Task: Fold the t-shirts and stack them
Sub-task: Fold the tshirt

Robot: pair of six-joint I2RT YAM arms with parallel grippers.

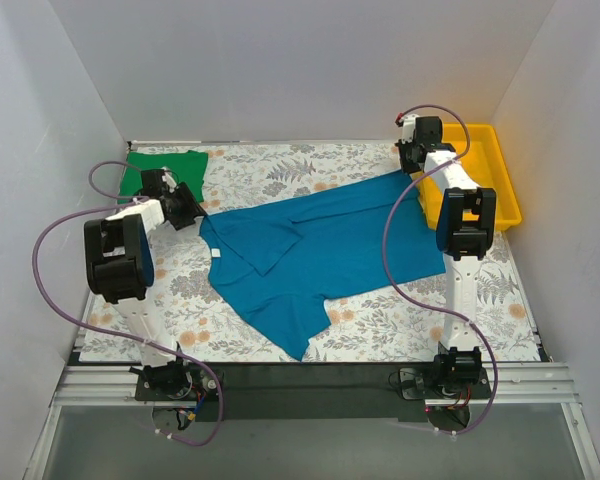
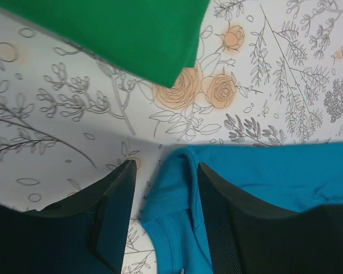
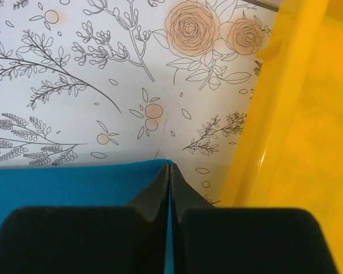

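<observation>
Right gripper (image 3: 170, 171) pinches the teal t-shirt (image 1: 330, 250) by a corner beside the yellow tray (image 1: 502, 170) — left gripper (image 2: 166, 164) gapes astride its edge; green t-shirt (image 1: 165, 165) lies at the far-left corner of the floral tabletop (image 1: 280, 165), white walls (image 1: 280, 60) around.

Tray (image 1: 492, 165): yellow, sitting in the far right corner of my top view.
Mat (image 1: 280, 165): floral print, orange roses and grey leaves, covering the tabletop.
Walls (image 1: 300, 70): plain white, three sides.
Rail (image 1: 310, 398): metal, near edge.
</observation>
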